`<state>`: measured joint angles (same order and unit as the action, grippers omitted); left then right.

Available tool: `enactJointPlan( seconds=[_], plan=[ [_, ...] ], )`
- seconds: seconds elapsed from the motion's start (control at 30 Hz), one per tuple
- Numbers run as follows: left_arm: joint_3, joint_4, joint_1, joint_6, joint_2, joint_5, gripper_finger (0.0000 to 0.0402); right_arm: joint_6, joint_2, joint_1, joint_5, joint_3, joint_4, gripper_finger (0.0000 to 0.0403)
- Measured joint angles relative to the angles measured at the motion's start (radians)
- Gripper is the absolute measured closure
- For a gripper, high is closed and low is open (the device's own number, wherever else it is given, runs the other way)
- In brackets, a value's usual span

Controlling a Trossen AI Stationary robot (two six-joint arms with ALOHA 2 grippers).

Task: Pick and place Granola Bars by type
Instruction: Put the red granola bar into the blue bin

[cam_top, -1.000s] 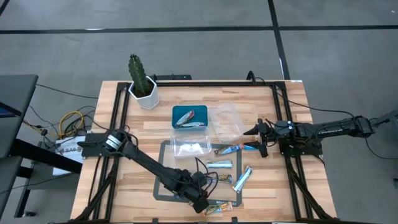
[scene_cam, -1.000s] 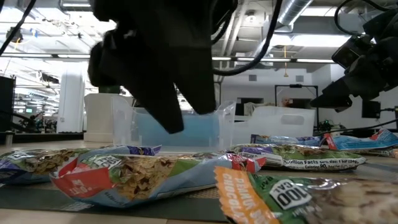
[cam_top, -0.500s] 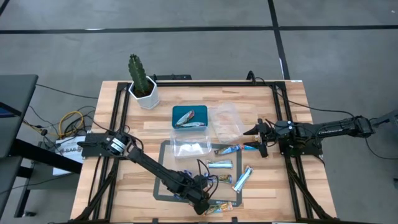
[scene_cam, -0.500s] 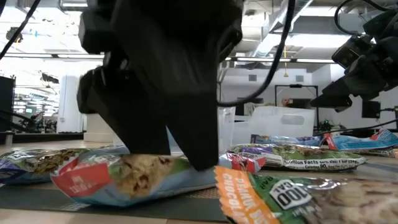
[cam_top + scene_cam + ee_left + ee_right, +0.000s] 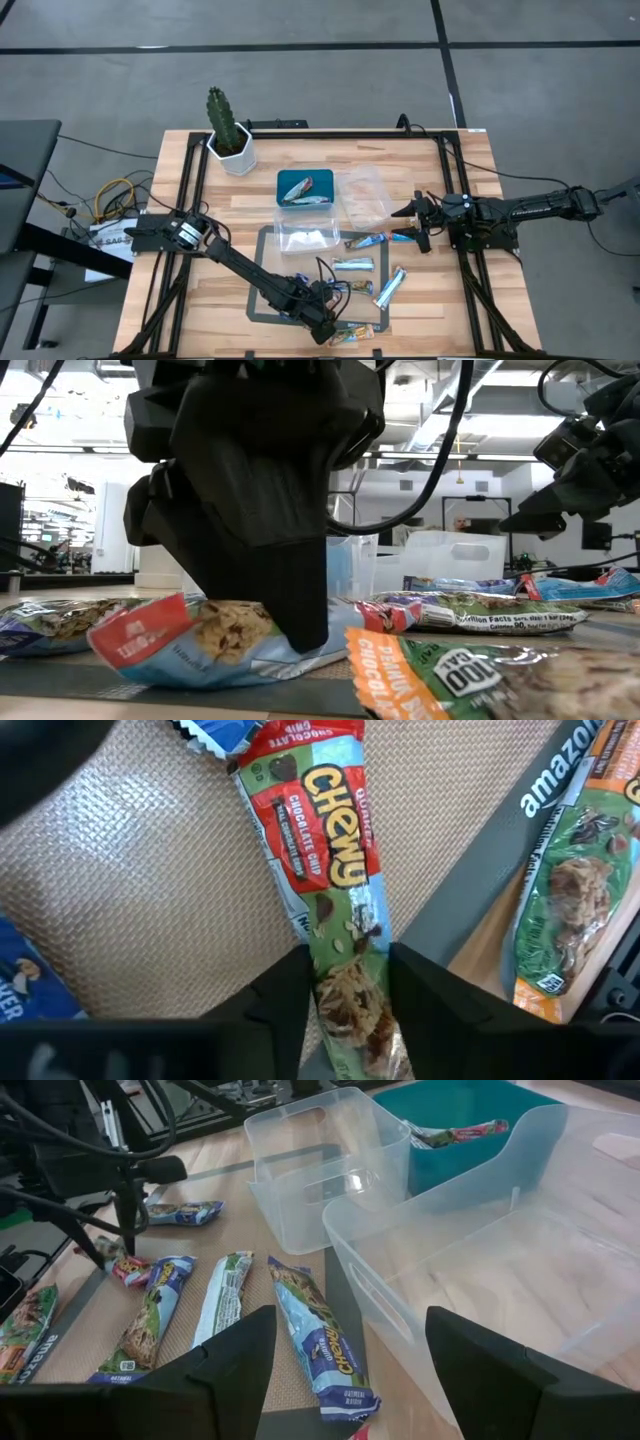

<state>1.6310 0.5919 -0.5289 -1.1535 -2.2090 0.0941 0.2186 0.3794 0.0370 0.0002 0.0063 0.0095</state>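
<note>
A Chewy granola bar (image 5: 320,870) with a light-blue, red and green wrapper lies on the mat (image 5: 262,300) near the table's front edge. My left gripper (image 5: 325,328) stands down on it, shut on it. More granola bars lie around: a silver-blue one (image 5: 352,265), another (image 5: 388,288), one (image 5: 368,241) by the tubs, and an orange-green one (image 5: 480,680) at the mat's near edge. My right gripper (image 5: 345,1380) waits open at the table's right, over the end of a bar. My left gripper pinches the Chewy bar by its two long sides (image 5: 350,982) between its two fingers, toward the end printed with oats. The fingers come steeply from above and lie across the bar. The bar rests on the mat, its red end (image 5: 140,635) tipped slightly up.
A teal tray (image 5: 284,180) with bars in it stands at mid table. Two clear tubs stand beside it, one (image 5: 365,195) to its right and one (image 5: 308,235) nearer. A potted cactus (image 5: 228,130) stands at the far left. Black frame rails run along the table's edges.
My left gripper has come down onto the Chewy bar, and its fingers have closed in on the bar's sides. The bar's wrapper has bunched between them and its red end has risen a little off the mat.
</note>
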Motion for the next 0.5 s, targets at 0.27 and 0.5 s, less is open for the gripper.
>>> enactJointPlan(
  seconds=[0.27, 0.5],
  plan=[
    [-0.001, -0.006, 0.001, 0.022, -0.001, 0.0, 0.0329, 0.0, 0.0, 0.0, 0.0, 0.0, -0.001, 0.0154],
    [0.014, 0.001, 0.0, 0.039, -0.004, -0.004, 0.0333, 0.0, 0.0, 0.0, 0.0, 0.0, -0.001, 0.0154]
  ],
)
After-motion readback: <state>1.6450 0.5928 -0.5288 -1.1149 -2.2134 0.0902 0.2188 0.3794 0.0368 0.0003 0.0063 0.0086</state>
